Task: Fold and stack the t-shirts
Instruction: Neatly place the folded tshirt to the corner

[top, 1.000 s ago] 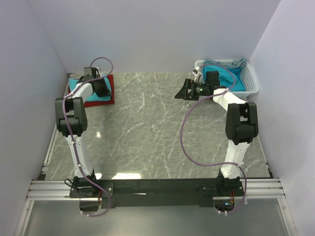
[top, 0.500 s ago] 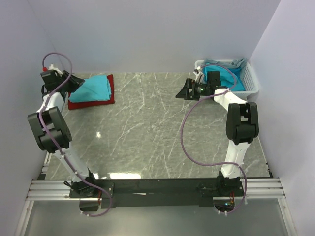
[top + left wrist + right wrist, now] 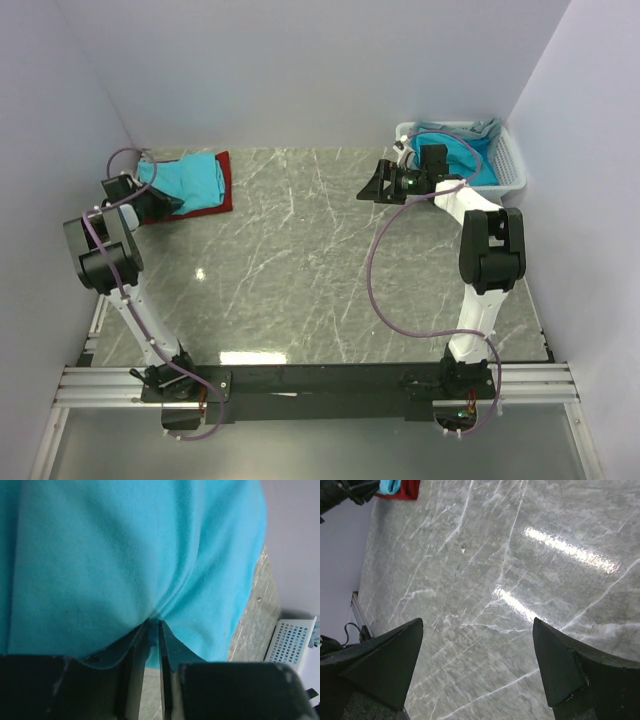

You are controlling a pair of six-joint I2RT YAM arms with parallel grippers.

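Observation:
A folded turquoise t-shirt [image 3: 190,177] lies on a folded red t-shirt [image 3: 217,199] at the table's far left. My left gripper [image 3: 160,203] is at the stack's near-left edge. In the left wrist view its jaws [image 3: 152,625] are nearly closed at a fold of the turquoise t-shirt [image 3: 125,555], which fills that view. My right gripper [image 3: 375,186] is open and empty over bare table left of the basket; its wrist view shows wide-spread fingers [image 3: 385,665] over marble. More turquoise t-shirts [image 3: 455,150] lie in the basket.
A white slatted basket [image 3: 508,168] stands at the far right corner, and also shows in the left wrist view [image 3: 290,640]. Walls close in on the left, back and right. The grey marble table [image 3: 300,260] lies between the arms. The stack shows small in the right wrist view [image 3: 405,489].
My left arm swung off the top of the stack toward the left wall, then came down to the stack's near-left edge and opened slightly at the turquoise cloth. The right arm has not moved.

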